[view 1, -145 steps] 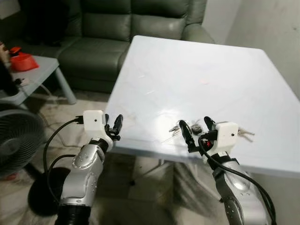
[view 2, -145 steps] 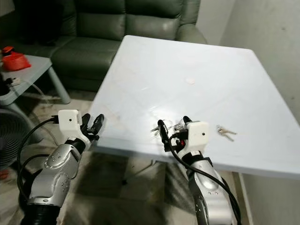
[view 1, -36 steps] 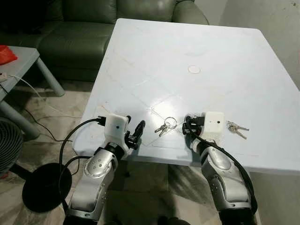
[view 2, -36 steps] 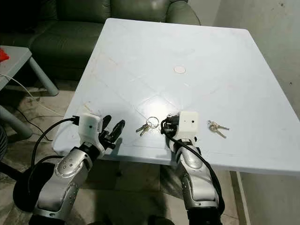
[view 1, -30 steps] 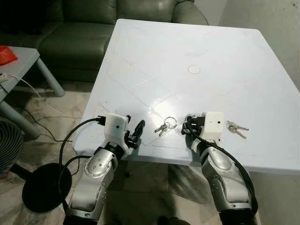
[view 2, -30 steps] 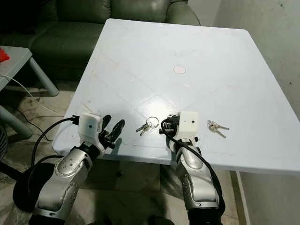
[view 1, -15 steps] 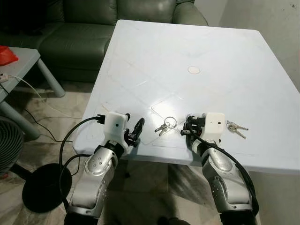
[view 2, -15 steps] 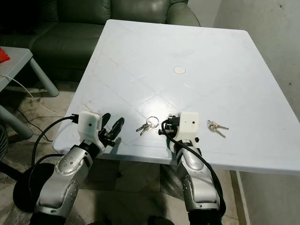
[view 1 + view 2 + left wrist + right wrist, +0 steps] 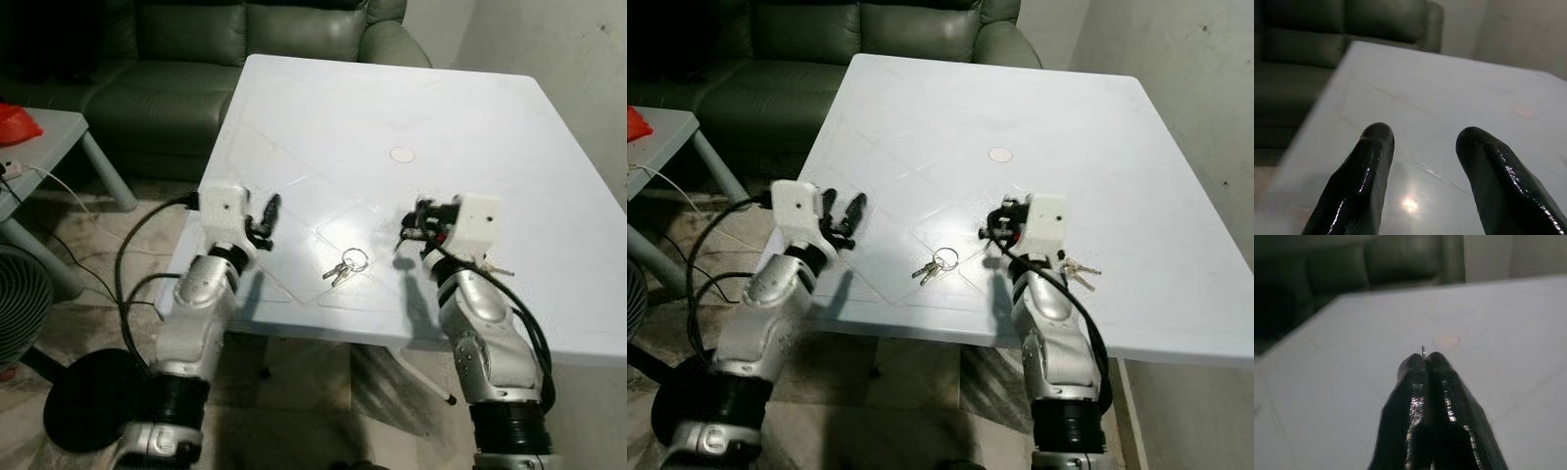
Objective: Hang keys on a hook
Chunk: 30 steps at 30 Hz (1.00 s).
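A bunch of keys on a ring [image 9: 343, 266] lies on the white table [image 9: 392, 98] near its front edge. A second, smaller bunch of keys [image 9: 1080, 269] lies to the right, partly behind my right arm. My right gripper [image 9: 405, 228] hovers above the table, right of the ringed keys. In the right wrist view its fingers [image 9: 1442, 396] are pressed together, with a thin metal sliver [image 9: 1422, 350] poking out at the tips. My left gripper [image 9: 266, 211] is raised over the table's left front part, open, with nothing between its fingers [image 9: 1369, 171].
A small round mark [image 9: 402, 154] sits mid-table. A dark green sofa [image 9: 196, 59] stands behind the table. At the left are a grey side table [image 9: 49, 147] with a red object [image 9: 15, 122], and a fan [image 9: 20, 304] on the floor. A wall [image 9: 578, 78] runs along the right.
Both arms have moved forward above the tabletop. The right gripper moved forward from beside the ringed keys, which stay on the table.
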Motion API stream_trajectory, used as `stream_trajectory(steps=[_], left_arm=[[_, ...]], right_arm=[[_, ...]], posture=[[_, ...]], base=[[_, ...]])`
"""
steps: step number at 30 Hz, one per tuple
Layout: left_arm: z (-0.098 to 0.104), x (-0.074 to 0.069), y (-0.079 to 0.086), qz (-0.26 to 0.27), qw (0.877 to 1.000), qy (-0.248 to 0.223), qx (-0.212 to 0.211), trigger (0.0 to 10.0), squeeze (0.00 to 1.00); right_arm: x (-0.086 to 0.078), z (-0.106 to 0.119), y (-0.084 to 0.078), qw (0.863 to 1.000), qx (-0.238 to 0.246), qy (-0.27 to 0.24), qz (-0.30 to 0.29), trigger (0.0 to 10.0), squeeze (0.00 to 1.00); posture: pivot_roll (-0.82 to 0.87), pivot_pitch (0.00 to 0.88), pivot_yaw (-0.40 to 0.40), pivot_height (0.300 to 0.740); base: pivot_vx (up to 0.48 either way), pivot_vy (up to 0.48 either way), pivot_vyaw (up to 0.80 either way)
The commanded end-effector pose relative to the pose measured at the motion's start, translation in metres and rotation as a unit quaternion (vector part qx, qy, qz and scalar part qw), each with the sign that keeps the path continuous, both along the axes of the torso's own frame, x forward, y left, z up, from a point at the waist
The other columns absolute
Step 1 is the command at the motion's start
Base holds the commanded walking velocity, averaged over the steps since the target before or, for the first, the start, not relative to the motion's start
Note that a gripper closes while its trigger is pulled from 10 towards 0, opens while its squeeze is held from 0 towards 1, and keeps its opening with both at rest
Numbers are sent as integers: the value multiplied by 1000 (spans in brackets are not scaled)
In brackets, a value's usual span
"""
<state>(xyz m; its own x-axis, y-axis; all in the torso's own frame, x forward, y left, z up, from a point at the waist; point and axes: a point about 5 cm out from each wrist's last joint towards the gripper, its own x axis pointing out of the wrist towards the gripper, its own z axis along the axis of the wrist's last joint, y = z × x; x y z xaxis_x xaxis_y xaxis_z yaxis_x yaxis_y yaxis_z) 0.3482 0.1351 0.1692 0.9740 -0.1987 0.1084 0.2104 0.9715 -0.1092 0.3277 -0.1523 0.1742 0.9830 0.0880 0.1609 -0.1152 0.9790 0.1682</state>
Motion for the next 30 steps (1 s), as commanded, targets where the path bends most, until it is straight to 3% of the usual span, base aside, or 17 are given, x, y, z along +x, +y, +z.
stream_trajectory(steps=[1,2,6,7,11,12,30], left_arm=[[3,3,8,15,1000,-8,-4,10000,0],[5,4,14,23,1000,-12,-5,10000,0],[14,3,23,27,999,-35,-19,10000,0],[17,1,27,27,998,-47,-28,10000,0],[13,-4,32,28,998,-49,-34,10000,0],[8,-5,34,30,998,-40,-33,10000,0],[8,-1,37,28,998,-41,-32,10000,0]], right_arm=[[-4,11,-3,999,-1,-41,20,10000,0],[-9,14,-3,997,-22,-72,33,10000,0],[-12,10,-13,998,-25,-60,7,10000,0],[-15,13,-14,997,-27,-77,8,10000,0],[-20,10,-15,996,-34,-77,14,10000,0],[-19,5,-15,998,-41,-55,7,10000,0],[-17,8,-12,996,-73,-55,-12,10000,0]], posture=[[-58,18,-26,740],[-59,11,-28,740],[-67,11,-30,740],[-72,20,-29,740],[-69,30,-25,740],[-69,31,-26,740],[-72,0,-32,740]], base=[[0,0,0],[0,0,0],[0,0,0],[0,0,0],[0,0,0],[0,0,0],[0,0,-685]])
